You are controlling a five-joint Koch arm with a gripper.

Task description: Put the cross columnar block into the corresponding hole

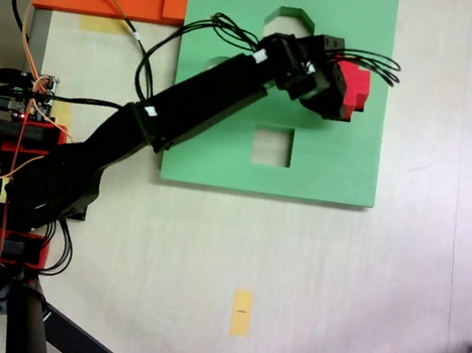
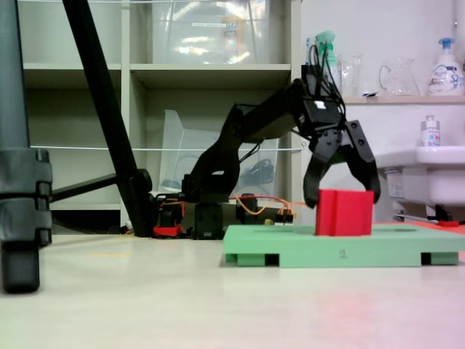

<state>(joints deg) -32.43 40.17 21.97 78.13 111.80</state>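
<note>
**Block standing on board, jaws spread over it**

The gripper (image 2: 340,196) is seen with its jaws spread wide, one tip on each side of the top of the block (image 2: 344,212). No pinch is made; whether either tip touches the foam cannot be told from the side view. In the top-down view the gripper (image 1: 341,99) sits right over the block (image 1: 356,85), which is partly covered by it.

The block stands upright directly below the hand, on the green board (image 2: 290,251). Most of its height shows above the board surface, so it is judged not seated, or seated only a little. The plus hole itself is hidden under hand and block, so alignment cannot be checked. The square hole (image 1: 272,146) lies back towards the arm's base from the hand; the octagonal hole (image 1: 292,18) lies off to one side of the arm.

Handling, as judged:
- Foam: light, soft, some give under squeeze. Not fragile.
- Matte surface, so slip is unlikely.
- Best taken low on two opposite arms of the cross, flat faces against the pads, not across the notches.
- A hard squeeze would likely deform the arms and jam the fit.
- Tight foam-on-foam fit is expected; a straight downward press should be needed.
</note>
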